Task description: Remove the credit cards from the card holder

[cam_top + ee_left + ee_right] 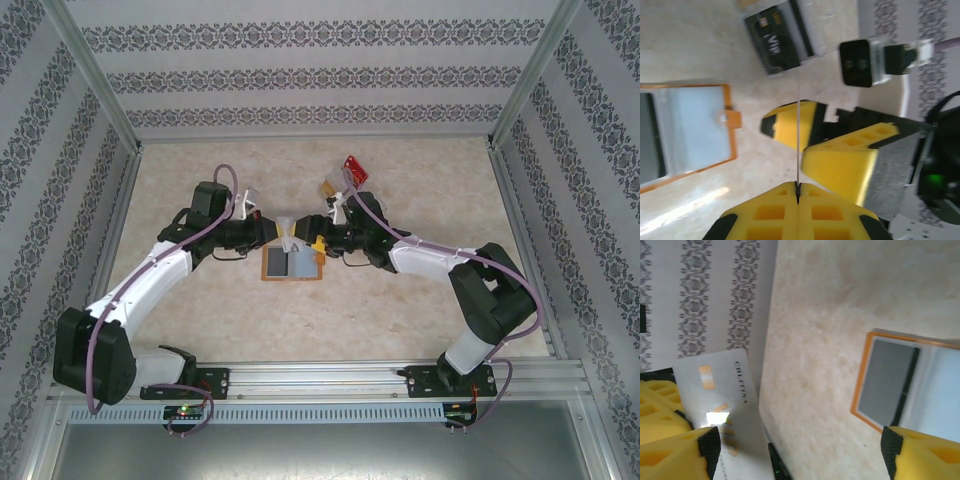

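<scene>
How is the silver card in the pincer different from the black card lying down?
The silver card is pale and shiny; the black card is dark. The silver card is pinched in the left pincer; the black card lies flat, untouched. Both are small rectangles.

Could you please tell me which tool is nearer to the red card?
Right. The right tool sits toward the near side and slightly left of the red card; the left tool is further left still, beyond the right one.
</scene>
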